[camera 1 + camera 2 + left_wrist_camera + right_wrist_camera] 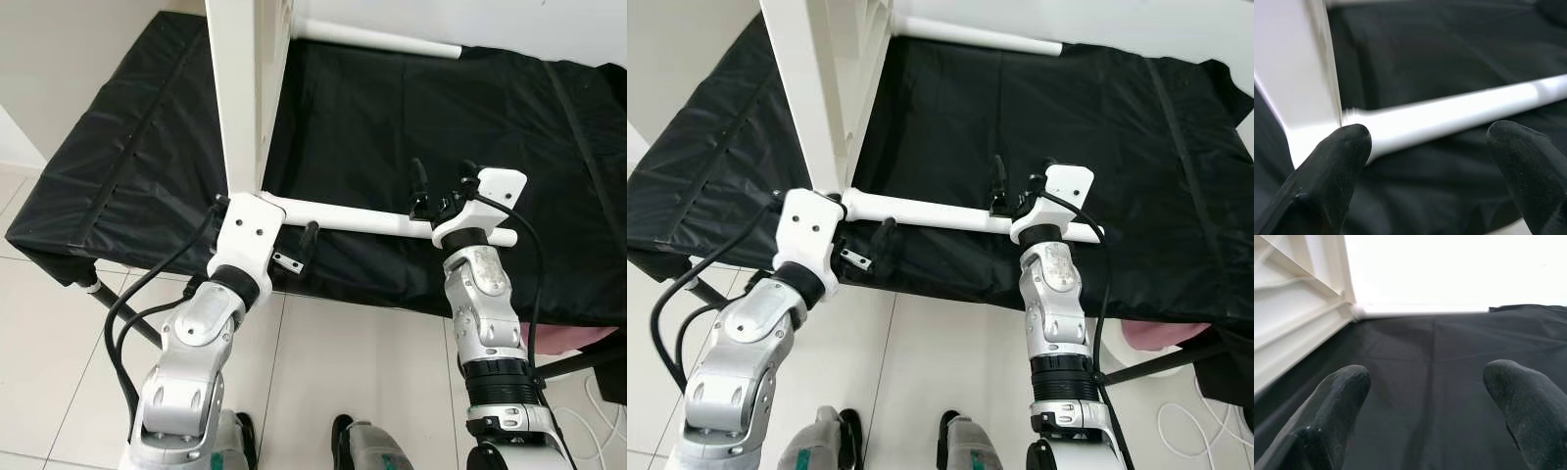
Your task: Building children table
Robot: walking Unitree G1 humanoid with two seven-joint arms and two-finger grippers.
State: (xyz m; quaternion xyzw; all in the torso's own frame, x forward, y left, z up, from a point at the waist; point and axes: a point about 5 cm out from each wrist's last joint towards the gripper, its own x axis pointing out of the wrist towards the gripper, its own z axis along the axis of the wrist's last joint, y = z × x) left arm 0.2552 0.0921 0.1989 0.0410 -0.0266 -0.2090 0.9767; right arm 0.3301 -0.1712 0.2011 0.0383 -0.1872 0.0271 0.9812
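A black-covered surface carries the white children's table top, standing on edge near its left front corner. A white leg runs from it along the front edge. The left claw and right claw flank it, both released.

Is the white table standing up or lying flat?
On edge. The tabletop stands upright on the black cover, and its near leg sticks out sideways.
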